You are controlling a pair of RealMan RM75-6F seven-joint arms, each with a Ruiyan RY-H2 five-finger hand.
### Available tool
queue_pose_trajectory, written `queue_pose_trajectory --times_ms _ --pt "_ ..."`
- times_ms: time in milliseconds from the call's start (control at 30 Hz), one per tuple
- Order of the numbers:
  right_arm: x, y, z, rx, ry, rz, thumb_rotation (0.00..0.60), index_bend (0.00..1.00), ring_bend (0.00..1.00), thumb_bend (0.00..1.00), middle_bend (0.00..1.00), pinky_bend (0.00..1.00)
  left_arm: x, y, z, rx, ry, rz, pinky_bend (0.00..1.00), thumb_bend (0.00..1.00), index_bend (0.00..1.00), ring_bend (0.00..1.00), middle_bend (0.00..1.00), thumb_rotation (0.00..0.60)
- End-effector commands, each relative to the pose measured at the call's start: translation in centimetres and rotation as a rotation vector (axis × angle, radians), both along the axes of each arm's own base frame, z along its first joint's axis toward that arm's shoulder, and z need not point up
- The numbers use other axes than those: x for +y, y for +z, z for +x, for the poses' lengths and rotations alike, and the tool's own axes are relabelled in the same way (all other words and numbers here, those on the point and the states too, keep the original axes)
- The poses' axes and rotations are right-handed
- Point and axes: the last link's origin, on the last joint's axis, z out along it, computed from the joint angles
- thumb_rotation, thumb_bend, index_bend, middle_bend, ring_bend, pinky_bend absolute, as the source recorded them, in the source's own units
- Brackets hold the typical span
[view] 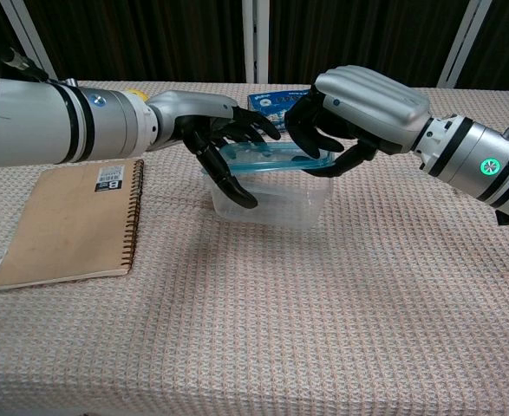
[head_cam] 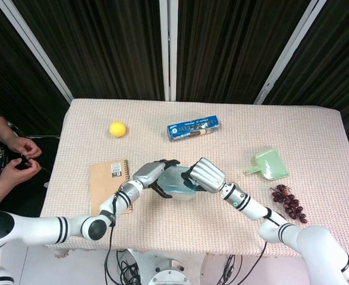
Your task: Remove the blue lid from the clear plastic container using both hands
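Note:
The clear plastic container [view: 276,206] stands on the tablecloth near the table's front middle, also visible in the head view [head_cam: 185,195]. The blue lid [view: 267,159] hangs just above its rim, roughly level, and appears from above as a teal sheet [head_cam: 175,180]. My right hand [view: 362,106] grips the lid's right end, fingers curled over and under it; from above this hand [head_cam: 205,174] covers that end. My left hand [view: 204,137] holds the container's left side, thumb down its front wall and fingers reaching behind the lid's left end [head_cam: 153,174].
A spiral notebook [head_cam: 107,184] lies left of the container. Further back are a yellow ball [head_cam: 117,129] and a blue box [head_cam: 192,127]. A green scoop [head_cam: 269,164] and dark grapes [head_cam: 287,200] lie to the right. A person's hands [head_cam: 16,155] show at the left edge.

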Motion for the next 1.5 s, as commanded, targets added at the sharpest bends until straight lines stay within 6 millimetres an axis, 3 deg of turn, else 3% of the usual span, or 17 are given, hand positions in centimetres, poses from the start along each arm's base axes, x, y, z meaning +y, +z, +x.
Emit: queue_pose_trajectory --times_ms 33,300,500,733,900,1000,1100,1167,1267,1500 --pt "0.0 0.3 -0.2 -0.006 0.002 -0.024 0.600 0.81 0.91 0.72 0.88 1.00 -0.2 0.5 -0.3 0.025 -0.032 0.027 0.09 0.00 0.10 0.03 0.12 0.600" --pt "0.0 1.5 -0.9 0.002 0.023 -0.104 0.600 0.88 0.93 0.82 0.92 1.00 -0.3 1.1 -0.9 0.064 -0.057 0.078 0.07 0.00 0.09 0.02 0.11 0.600" --pt "0.0 3.0 -2.3 0.020 0.012 -0.159 0.600 0.88 0.93 0.82 0.92 1.00 0.1 2.2 -1.7 0.068 -0.052 0.127 0.07 0.00 0.09 0.02 0.11 0.600" --pt "-1.2 6.4 -6.0 0.082 -0.106 -0.259 0.600 0.88 0.93 0.82 0.92 1.00 1.2 5.8 -5.1 0.119 -0.026 0.290 0.05 0.00 0.09 0.02 0.11 0.600" --pt "-2.4 7.3 -8.4 0.150 -0.229 -0.297 0.600 0.88 0.92 0.81 0.92 1.00 1.0 7.6 -7.9 0.149 0.012 0.351 0.05 0.00 0.09 0.02 0.11 0.600" --pt "-3.1 7.0 -9.5 0.211 -0.310 -0.306 0.600 0.76 0.91 0.69 0.88 1.00 0.5 7.4 -8.7 0.140 0.036 0.318 0.05 0.00 0.09 0.02 0.11 0.600" --pt "-3.4 6.4 -10.0 0.267 -0.381 -0.297 0.600 0.55 0.88 0.44 0.81 1.00 0.1 6.2 -9.1 0.130 0.050 0.246 0.05 0.00 0.09 0.01 0.10 0.600" --pt "-3.3 6.1 -10.3 0.307 -0.429 -0.288 0.600 0.30 0.86 0.23 0.75 0.99 0.0 5.4 -9.2 0.142 0.044 0.201 0.03 0.00 0.07 0.00 0.05 0.600" --pt "-2.8 6.5 -10.3 0.339 -0.481 -0.275 0.600 0.03 0.83 0.05 0.70 0.98 -0.1 4.9 -9.2 0.134 0.036 0.187 0.00 0.00 0.04 0.00 0.00 0.600" --pt "-0.8 9.1 -10.0 0.323 -0.543 -0.267 0.600 0.00 0.81 0.00 0.68 0.96 -0.2 5.6 -9.5 0.098 0.026 0.228 0.00 0.00 0.00 0.00 0.00 0.600"
